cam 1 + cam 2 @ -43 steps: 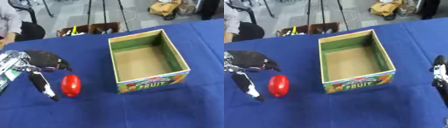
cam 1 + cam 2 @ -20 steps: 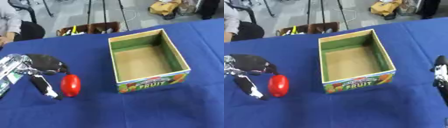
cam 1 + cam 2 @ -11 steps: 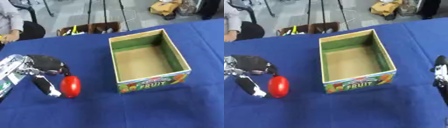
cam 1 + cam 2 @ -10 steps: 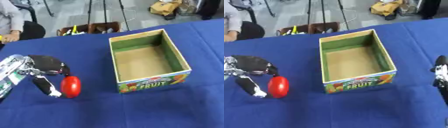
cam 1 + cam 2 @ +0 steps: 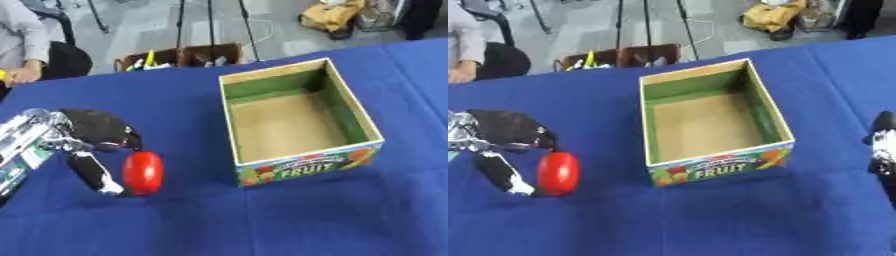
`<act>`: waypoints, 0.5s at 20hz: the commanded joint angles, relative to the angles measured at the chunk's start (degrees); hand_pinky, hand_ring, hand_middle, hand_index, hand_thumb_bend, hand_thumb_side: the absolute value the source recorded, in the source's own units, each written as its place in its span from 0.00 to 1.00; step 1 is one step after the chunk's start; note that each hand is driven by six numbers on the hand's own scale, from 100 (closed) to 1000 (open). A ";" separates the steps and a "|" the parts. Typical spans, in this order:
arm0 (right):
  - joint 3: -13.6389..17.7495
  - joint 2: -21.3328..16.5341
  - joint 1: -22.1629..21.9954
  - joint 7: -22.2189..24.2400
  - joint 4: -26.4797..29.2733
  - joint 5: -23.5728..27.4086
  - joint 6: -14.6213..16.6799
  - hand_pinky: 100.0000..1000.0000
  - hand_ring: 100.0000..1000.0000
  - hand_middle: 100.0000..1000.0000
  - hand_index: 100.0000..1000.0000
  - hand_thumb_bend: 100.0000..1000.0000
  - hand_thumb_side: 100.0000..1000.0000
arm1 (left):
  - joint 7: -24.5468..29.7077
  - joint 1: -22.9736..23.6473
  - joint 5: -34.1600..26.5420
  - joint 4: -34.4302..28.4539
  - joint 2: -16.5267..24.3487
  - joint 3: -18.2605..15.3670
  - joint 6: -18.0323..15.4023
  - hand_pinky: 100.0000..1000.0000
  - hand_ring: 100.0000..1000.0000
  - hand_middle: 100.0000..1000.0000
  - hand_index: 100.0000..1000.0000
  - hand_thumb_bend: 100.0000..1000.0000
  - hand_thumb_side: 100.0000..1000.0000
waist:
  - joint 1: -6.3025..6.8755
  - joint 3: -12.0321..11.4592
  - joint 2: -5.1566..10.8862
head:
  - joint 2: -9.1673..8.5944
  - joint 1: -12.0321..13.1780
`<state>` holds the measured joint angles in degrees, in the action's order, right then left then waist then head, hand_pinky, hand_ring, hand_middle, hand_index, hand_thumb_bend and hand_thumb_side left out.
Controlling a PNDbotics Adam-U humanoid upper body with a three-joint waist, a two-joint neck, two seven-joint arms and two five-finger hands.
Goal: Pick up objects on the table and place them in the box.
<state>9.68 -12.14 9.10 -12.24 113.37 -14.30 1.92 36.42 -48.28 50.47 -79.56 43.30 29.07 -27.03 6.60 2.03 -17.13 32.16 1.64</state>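
One red object (image 5: 143, 172), oval and glossy, lies on the blue table (image 5: 262, 220) well to the left of the box; we cannot name it more closely than its colour and shape. One left hand (image 5: 94, 145) of ours comes in from the view's left edge, its silver forearm slanting down toward the corner. Its thumb and fingers only reach the object's left side, so we do not record it as grasping the red object, which still touches the cloth. One box (image 5: 297, 119), open-topped cardboard, stands upright near the middle of the table: green inner walls, bare brown floor, nothing inside, and a printed front panel reading FRUIT. One right hand (image 5: 882, 145) of ours shows only as a dark shape at the right edge of the right eye view, apart from the box; whether its fingers are released or clenched we cannot tell.
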 commanded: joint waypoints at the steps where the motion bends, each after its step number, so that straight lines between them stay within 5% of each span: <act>1: 0.16 -0.46 0.47 -0.06 1.23 -0.28 0.08 0.14 0.00 0.14 0.37 0.05 0.68 | 15.55 -1.21 -0.11 -1.88 1.37 -1.25 -14.78 0.57 0.62 0.63 0.78 0.55 0.75 | -0.24 -0.12 1.00 | -0.13 0.04; 10: 0.13 -0.49 0.54 -0.20 1.23 -0.17 0.23 0.14 0.00 0.14 0.37 0.05 0.68 | 15.55 -0.81 0.76 -2.65 1.59 0.27 -14.23 0.56 0.64 0.66 0.82 0.63 0.79 | -0.08 0.04 0.94 | -0.07 0.09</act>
<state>9.68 -12.14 9.10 -12.29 113.37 -14.30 1.95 37.21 -48.38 50.77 -81.58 43.30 29.64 -26.24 6.74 2.08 -17.13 32.16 1.64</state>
